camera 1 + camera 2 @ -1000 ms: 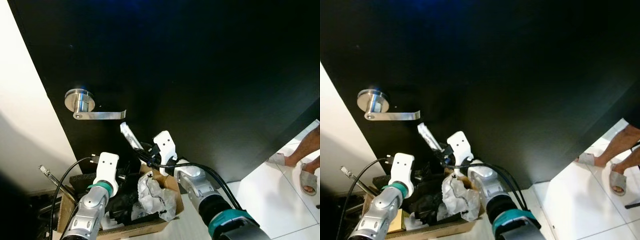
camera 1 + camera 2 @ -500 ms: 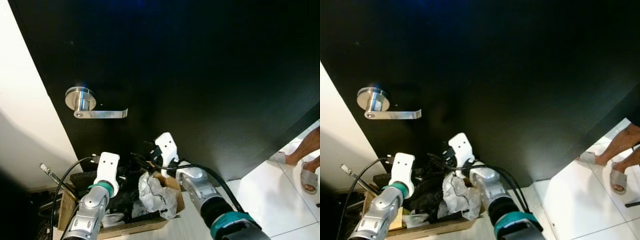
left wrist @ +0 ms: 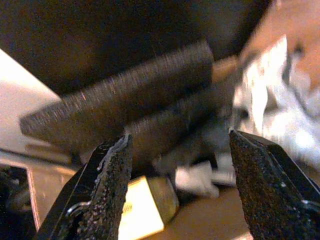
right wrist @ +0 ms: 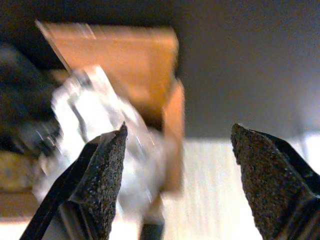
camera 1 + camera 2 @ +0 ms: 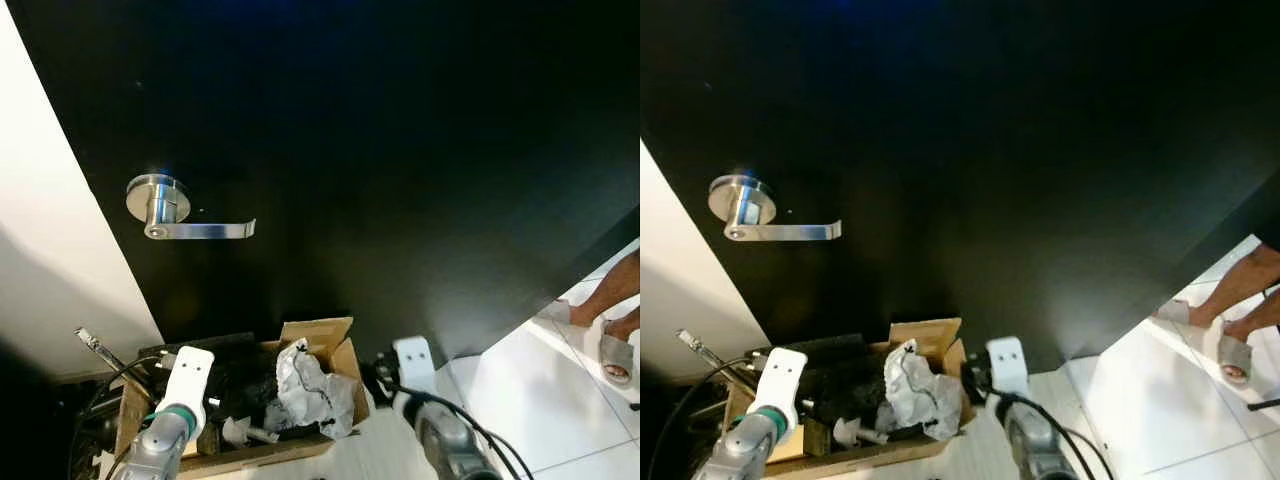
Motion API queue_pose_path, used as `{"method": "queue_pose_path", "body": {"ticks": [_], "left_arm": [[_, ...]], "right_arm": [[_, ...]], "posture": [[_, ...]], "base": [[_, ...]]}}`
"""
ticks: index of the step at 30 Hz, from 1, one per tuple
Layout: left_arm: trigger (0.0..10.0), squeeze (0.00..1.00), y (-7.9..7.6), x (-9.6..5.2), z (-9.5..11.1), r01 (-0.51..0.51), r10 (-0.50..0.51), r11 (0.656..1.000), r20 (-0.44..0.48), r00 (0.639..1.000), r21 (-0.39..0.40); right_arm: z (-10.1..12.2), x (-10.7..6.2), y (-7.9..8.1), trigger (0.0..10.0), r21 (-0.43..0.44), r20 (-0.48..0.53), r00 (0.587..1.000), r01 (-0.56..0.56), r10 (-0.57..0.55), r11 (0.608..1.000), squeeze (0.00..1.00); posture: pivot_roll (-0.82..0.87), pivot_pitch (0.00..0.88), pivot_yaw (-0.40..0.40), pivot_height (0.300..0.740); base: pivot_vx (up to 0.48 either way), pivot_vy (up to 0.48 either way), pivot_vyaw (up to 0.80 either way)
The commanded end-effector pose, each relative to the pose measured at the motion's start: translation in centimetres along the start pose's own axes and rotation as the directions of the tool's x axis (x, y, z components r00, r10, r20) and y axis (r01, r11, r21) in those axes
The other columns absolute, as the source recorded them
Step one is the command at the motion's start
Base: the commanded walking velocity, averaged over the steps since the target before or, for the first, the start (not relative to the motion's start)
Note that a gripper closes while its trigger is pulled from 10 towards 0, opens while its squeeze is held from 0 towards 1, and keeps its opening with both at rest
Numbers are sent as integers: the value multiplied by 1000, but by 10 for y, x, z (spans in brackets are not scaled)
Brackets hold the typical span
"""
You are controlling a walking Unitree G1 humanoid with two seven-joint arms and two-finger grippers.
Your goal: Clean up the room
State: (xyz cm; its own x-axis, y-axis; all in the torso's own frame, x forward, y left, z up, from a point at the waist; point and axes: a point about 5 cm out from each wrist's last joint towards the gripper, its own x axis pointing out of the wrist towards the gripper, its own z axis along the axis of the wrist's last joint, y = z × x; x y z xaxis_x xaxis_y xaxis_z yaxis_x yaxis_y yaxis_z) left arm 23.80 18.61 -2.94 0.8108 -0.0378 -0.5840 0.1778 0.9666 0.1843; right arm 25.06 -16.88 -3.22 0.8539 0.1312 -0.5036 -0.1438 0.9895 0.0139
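Note:
An open cardboard box (image 5: 318, 332) stands on the floor against the black door. It holds crumpled white-grey wrap (image 5: 312, 392), dark foam pads (image 3: 125, 95), a yellow carton (image 3: 145, 205) and a small white packet (image 5: 246, 432). My left gripper (image 3: 177, 135) hangs open over the box's left part, with nothing between its fingers. My right gripper (image 4: 178, 127) is open and empty too. It sits just off the box's right side, low above the floor, its white wrist mount (image 5: 413, 358) beside the box wall.
The black door (image 5: 420, 150) with a silver lever handle (image 5: 190, 226) rises right behind the box. A white wall (image 5: 40, 250) and dark clutter with a metal rod (image 5: 96, 346) lie to the left. On the white tile floor (image 5: 540, 400) at right are a person's feet in slippers (image 5: 616, 348).
Both arms have dropped and drawn back from above the box. The right gripper held a silvery packet a second ago; it is now empty and has moved right of the box.

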Motion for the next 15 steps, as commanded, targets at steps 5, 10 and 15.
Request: {"method": "queue_pose_path", "body": {"ticks": [5, 10, 15], "left_arm": [[10000, 0, -1, -9, -41, -19, 24, 999, -142, 990, 38], [10000, 0, -2, -8, -42, -43, 52, 996, -127, 991, 72], [10000, 0, -2, -8, -44, -44, 52, 997, -128, 990, 66]], "right_arm": [[-37, -17, -10, 10000, -17, -127, 988, 87, -88, 996, 0], [-38, -15, -1, 10000, -30, -131, 989, 65, -69, 997, 0], [-33, -11, 10, 10000, -63, -113, 993, 30, -37, 998, 0]], "posture": [[58, 54, -31, 740], [60, 40, -28, 740], [64, 34, -25, 740]], "base": [[0, 0, 0], [0, 0, 0], [-480, 0, 0]]}}
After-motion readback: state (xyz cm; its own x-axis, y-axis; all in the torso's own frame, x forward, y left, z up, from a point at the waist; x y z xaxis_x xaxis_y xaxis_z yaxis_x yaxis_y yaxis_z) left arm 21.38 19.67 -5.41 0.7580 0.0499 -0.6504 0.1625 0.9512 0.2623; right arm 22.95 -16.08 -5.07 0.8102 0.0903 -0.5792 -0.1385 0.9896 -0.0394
